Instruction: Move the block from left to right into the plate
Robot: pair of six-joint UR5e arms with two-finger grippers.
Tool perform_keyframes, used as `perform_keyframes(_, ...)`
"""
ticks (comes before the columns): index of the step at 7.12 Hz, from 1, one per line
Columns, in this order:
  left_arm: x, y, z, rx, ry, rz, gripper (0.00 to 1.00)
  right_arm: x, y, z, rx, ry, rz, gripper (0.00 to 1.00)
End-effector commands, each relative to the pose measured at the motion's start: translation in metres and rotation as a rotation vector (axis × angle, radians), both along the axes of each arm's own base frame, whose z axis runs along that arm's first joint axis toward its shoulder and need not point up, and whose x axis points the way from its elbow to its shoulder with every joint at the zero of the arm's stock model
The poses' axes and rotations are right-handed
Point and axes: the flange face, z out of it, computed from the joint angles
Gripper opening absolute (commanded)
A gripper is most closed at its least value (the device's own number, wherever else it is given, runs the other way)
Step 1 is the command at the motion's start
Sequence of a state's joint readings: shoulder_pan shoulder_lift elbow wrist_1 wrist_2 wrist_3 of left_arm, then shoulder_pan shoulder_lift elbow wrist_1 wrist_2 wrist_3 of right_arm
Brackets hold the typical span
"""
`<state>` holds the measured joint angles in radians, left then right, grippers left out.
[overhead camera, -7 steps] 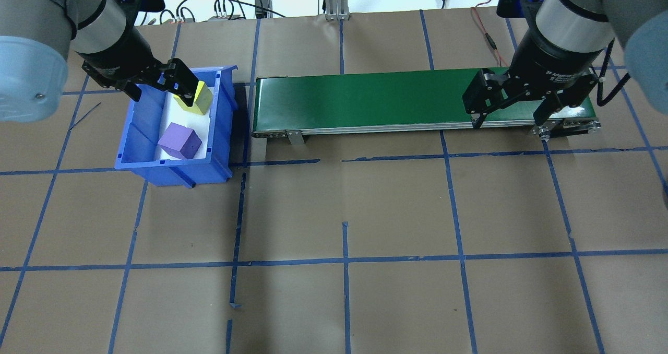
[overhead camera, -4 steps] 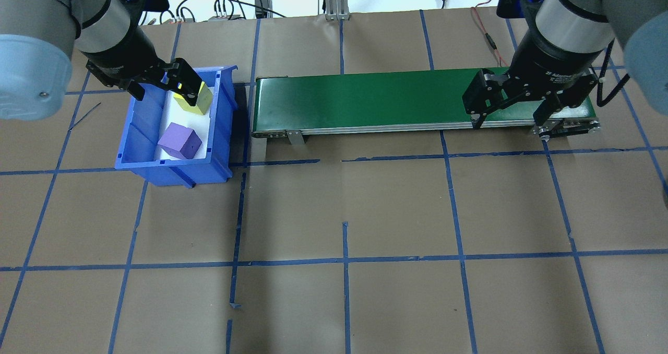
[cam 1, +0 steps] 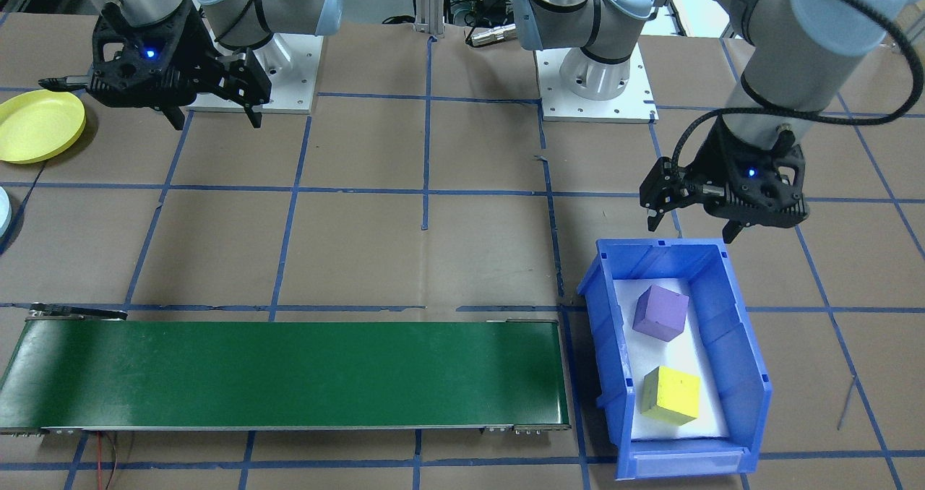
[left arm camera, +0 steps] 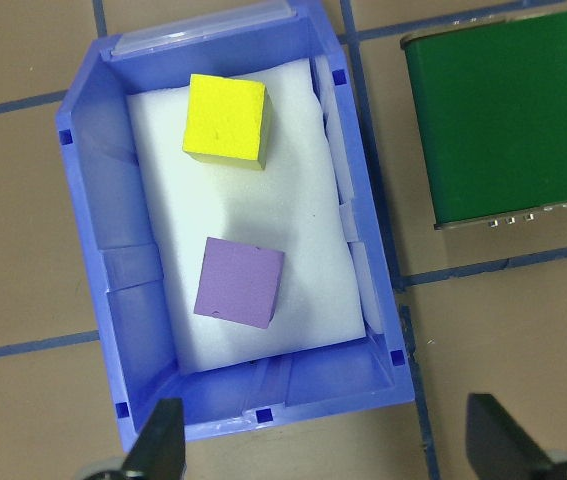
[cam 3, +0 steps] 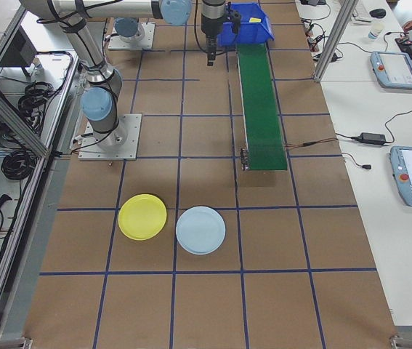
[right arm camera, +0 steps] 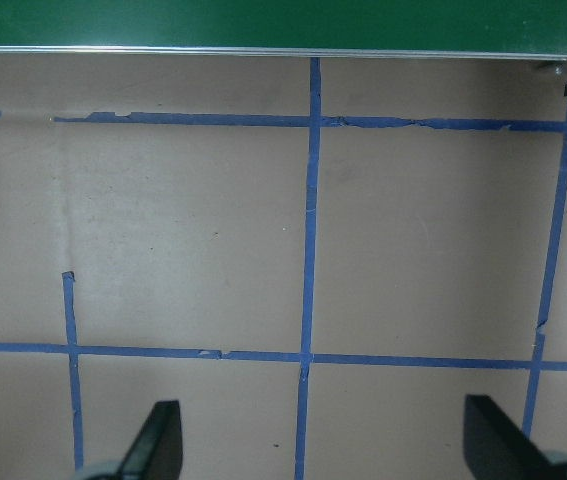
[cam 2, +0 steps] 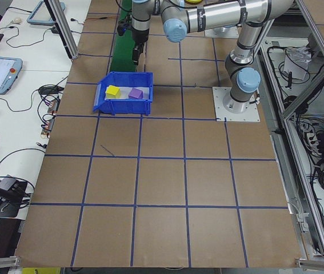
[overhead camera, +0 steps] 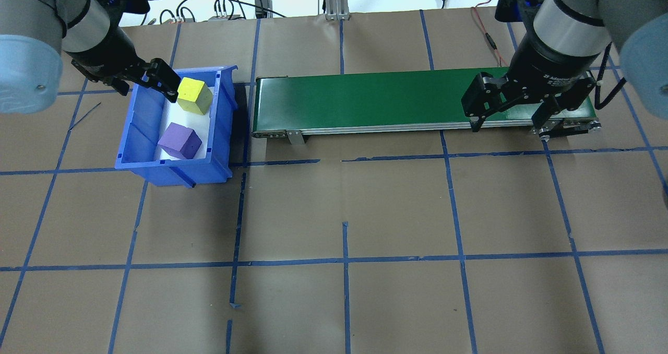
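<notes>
You only get the tips of the left gripper (left arm camera: 323, 455) in its wrist view; the rest is cut off at the bottom edge. Same for the right gripper (right arm camera: 323, 450). In the front view the yellow plate (cam 1: 36, 125) is clipped by the left edge, and the pale blue plate (cam 1: 3, 212) shows only a sliver. From overhead, neither plate is in frame. In the left side view the blocks in the blue bin (cam 2: 123, 101) are too small for you to judge contact.
</notes>
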<state>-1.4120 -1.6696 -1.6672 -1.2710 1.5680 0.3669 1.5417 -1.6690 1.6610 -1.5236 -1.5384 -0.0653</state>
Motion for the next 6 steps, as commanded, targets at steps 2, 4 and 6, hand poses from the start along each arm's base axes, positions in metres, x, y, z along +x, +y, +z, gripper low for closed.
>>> perform_keyframes(2,0.015,-0.042,-0.078,0.054,0.004,-0.019,1.00,0.000,0.000,0.000,-0.001,0.003,0.001,1.00)
perform_keyframes(4,0.019,-0.054,-0.096,0.039,-0.016,-0.172,1.00,0.000,0.000,0.000,-0.001,0.005,0.001,1.00)
perform_keyframes(6,0.022,-0.058,-0.118,0.079,-0.020,-0.177,1.00,-0.001,0.000,0.000,-0.001,0.008,0.001,1.00)
